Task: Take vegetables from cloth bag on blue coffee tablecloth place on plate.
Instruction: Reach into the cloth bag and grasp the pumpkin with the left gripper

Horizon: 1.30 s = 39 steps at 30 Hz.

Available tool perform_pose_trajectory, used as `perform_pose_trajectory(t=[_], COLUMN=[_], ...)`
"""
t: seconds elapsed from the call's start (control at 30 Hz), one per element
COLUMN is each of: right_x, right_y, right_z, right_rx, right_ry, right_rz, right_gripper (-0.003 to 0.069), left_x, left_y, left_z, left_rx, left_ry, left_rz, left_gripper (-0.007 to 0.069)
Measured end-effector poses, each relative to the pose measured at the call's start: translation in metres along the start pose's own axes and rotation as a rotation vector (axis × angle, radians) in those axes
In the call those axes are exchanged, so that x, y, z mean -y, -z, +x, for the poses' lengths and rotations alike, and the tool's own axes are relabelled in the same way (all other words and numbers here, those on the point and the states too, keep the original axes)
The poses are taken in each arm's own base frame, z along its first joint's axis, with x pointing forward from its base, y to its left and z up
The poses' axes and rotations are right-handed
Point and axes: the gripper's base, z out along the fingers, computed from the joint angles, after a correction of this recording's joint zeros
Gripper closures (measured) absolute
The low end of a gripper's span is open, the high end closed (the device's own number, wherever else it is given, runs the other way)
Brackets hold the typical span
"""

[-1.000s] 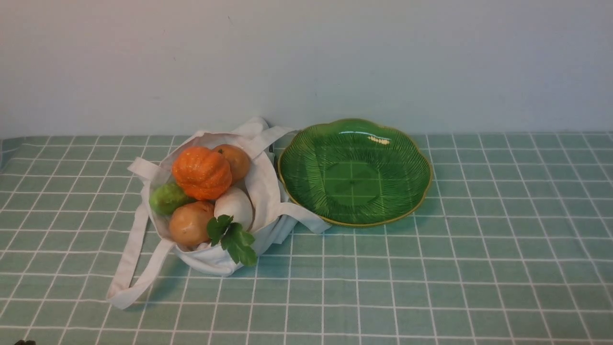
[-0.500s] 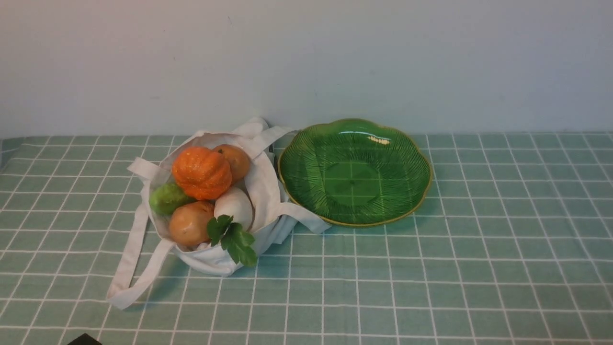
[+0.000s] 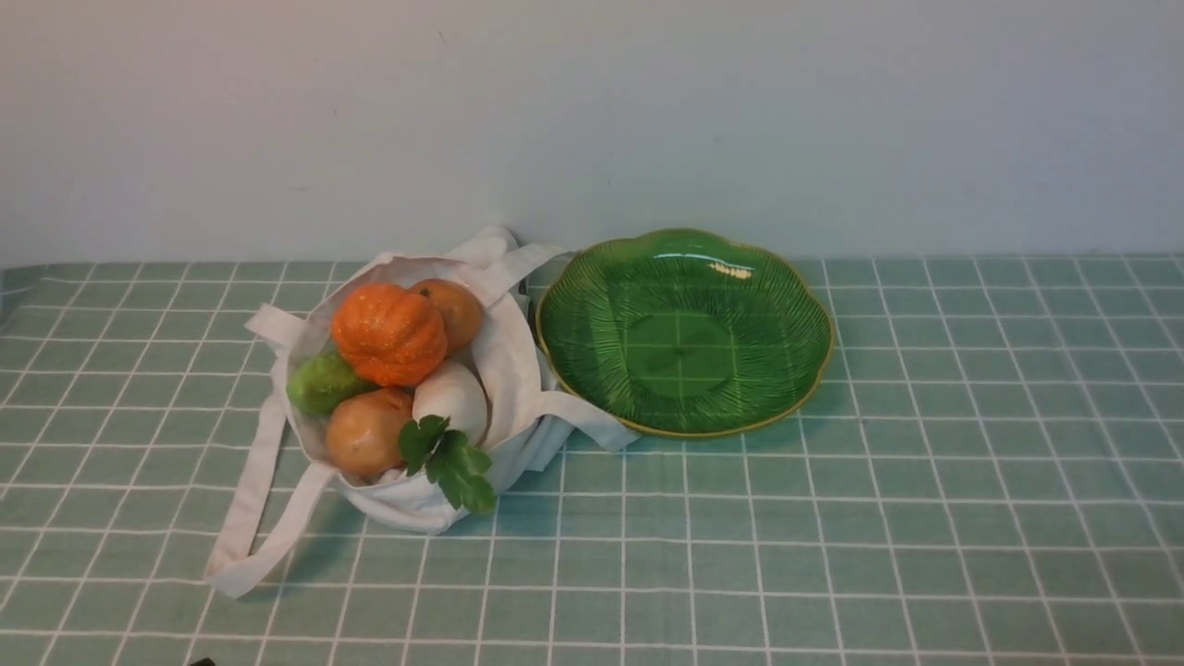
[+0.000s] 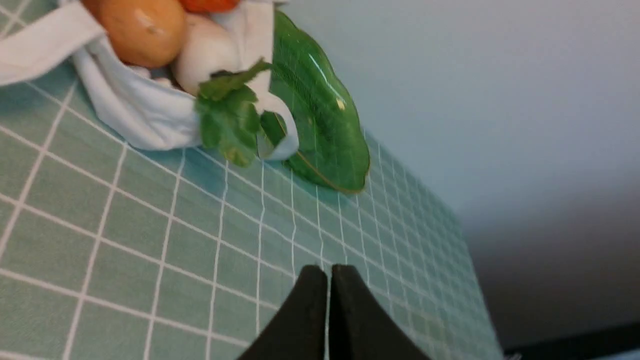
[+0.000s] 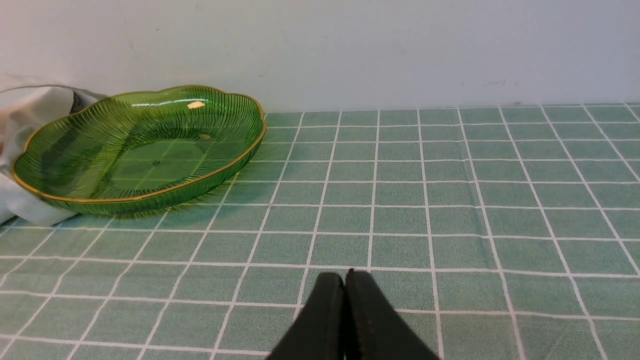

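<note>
Off-white cloth bag (image 3: 407, 513) holds vegetables (image 3: 388, 333); both grippers (image 4: 330, 280) (image 5: 347, 282) are closed.

glossy ribbed green plate (image 3: 681, 356), matt off-white cloth bag (image 3: 509, 370), woven-looking tablecloth (image 3: 740, 573)

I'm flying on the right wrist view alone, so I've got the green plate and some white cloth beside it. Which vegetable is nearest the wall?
Observer: Front view shows a potato at the bag's far side, partly behind the pumpkin.
Operator: And at the near side, anything sticking out?
Observer: Yes, the leafy sprig hangs over the edge.
Operator: Is the left gripper holding anything?
Observer: No, the left wrist view shows it shut, with nothing in its tips.
</note>
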Motion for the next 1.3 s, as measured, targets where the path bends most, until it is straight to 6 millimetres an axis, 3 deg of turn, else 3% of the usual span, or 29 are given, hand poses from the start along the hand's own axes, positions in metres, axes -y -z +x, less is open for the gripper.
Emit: perform_pose_trajectory(t=[0.1, 0.13, 0.2, 0.27, 0.33, 0.5, 0.67, 0.83, 1.07, 1.17, 1.3], right_x=[0.0, 0.0, 0.0, 0.0, 0.0, 0.0, 0.0, 0.0, 0.0, 0.0, 0.0], right_y=[0.0, 0.0, 0.0, 0.0, 0.0, 0.0, 0.0, 0.0, 0.0, 0.0, 0.0], right_z=[0.0, 0.0, 0.0, 0.0, 0.0, 0.0, 0.0, 0.0, 0.0, 0.0, 0.0], right_rx=[0.0, 0.0, 0.0, 0.0, 0.0, -0.001, -0.001, -0.001, -0.001, -0.001, -0.001], right_ry=[0.0, 0.0, 0.0, 0.0, 0.0, 0.0, 0.0, 0.0, 0.0, 0.0, 0.0], right_rz=[0.0, 0.0, 0.0, 0.0, 0.0, 0.0, 0.0, 0.0, 0.0, 0.0, 0.0], right_gripper=[0.0673, 0.0673, 0.0673, 0.0673, 0.0673, 0.0673, 0.0673, 0.0673, 0.0673, 0.0673, 0.0673], left_x=[0.026, 0.026, 0.03, 0.029, 0.03, 0.044, 0.055, 0.047, 0.049, 0.047, 0.033], left_y=[-0.001, -0.003, -0.017, -0.021, -0.038, -0.071, -0.109, -0.149, -0.227, -0.251, -0.277], left_z=[-0.024, -0.026, -0.051, -0.059, -0.085, -0.124, -0.154, -0.172, -0.183, -0.185, -0.19], left_rx=[-0.247, -0.274, -0.518, -0.562, -0.602, -0.555, -0.56, -0.609, -0.685, -0.679, -0.659], left_ry=[-0.196, -0.197, -0.288, -0.313, -0.366, -0.393, -0.358, -0.341, -0.497, -0.542, -0.586], left_rz=[-0.19, -0.213, -0.426, -0.487, -0.596, -0.618, -0.587, -0.607, -0.534, -0.526, -0.548], left_gripper=[0.0629, 0.0629, 0.0629, 0.0629, 0.0629, 0.0619, 0.0515, 0.0347, 0.0018, -0.0045, -0.006])
